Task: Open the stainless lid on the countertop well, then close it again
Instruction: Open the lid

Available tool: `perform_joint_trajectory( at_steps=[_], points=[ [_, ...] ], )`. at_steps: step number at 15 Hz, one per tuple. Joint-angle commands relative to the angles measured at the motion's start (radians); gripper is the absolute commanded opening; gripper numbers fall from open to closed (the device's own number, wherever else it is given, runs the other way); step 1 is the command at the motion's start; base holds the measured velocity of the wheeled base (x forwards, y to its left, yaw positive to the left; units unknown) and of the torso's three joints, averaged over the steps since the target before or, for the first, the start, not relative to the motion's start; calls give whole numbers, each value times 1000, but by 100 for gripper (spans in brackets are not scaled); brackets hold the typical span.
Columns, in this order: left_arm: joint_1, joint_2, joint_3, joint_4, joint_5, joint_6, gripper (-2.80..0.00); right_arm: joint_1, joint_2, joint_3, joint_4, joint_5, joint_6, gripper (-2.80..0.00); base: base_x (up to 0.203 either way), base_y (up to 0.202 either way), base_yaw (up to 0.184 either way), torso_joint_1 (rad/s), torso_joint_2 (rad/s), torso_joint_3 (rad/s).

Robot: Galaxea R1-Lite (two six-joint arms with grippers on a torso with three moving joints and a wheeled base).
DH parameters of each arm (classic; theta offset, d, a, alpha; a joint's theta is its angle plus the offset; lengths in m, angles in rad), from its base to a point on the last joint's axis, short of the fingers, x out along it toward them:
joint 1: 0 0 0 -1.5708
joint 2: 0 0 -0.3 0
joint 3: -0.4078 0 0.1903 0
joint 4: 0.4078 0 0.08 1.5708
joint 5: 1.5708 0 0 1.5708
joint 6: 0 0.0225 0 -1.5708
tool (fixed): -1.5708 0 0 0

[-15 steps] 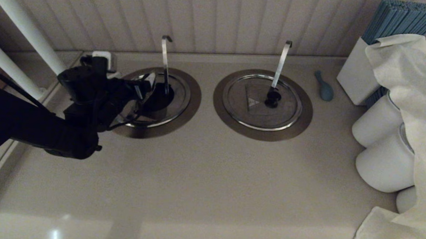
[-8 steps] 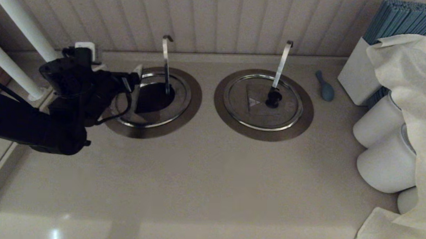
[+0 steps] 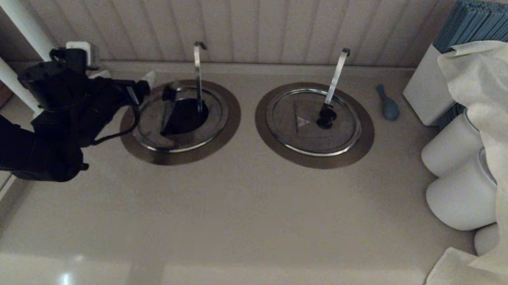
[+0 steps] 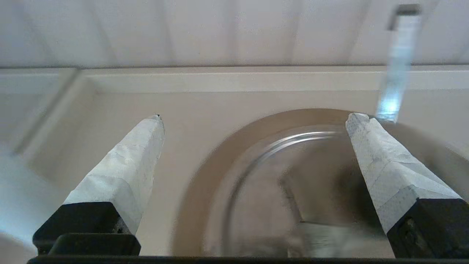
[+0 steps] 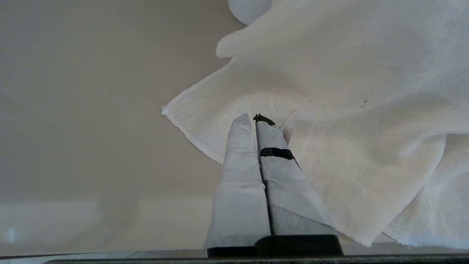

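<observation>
Fingers [image 4: 381,161] of left gripper [image 3: 147,80]: spread, empty, upper left. Stainless lid [image 3: 152,116]: apparently folded open over countertop well [image 3: 186,116]. Re-grip knob squarely, lower gently. Right gripper [image 5: 254,121]: pressed together, parked.

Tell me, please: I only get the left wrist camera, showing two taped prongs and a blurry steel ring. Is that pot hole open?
Observer: Yes. The head view shows the stainless lid folded back, baring a dark opening in the countertop well.
Operator: Are the prongs holding it?
Observer: No. The left pincer hangs open beside the well's left rim, apart from the lid.
Operator: Is there another arm?
Observer: Yes. The right pincer is shut, above a white cloth.
</observation>
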Motion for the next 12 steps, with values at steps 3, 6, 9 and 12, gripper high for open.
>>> perform_joint_trajectory(
  at_steps=[3, 6, 9, 12],
  points=[
    [18, -5, 3, 5, -10, 0, 0, 0, 1, 1, 1, 0, 0, -280, 0, 0, 0, 0, 0, 0],
    [-37, -2, 8, 5, -9, -8, 0, 0, 1, 0, 0, 0, 0, -280, 0, 0, 0, 0, 0, 0],
    [-148, 38, 13, 1, 5, -28, 0, 0, 1, 0, 1, 0, 0, -280, 0, 0, 0, 0, 0, 0],
    [-206, 84, 15, -3, 24, -25, 0, 0, 1, 0, 0, 0, 0, -280, 0, 0, 0, 0, 0, 0]
  ],
)
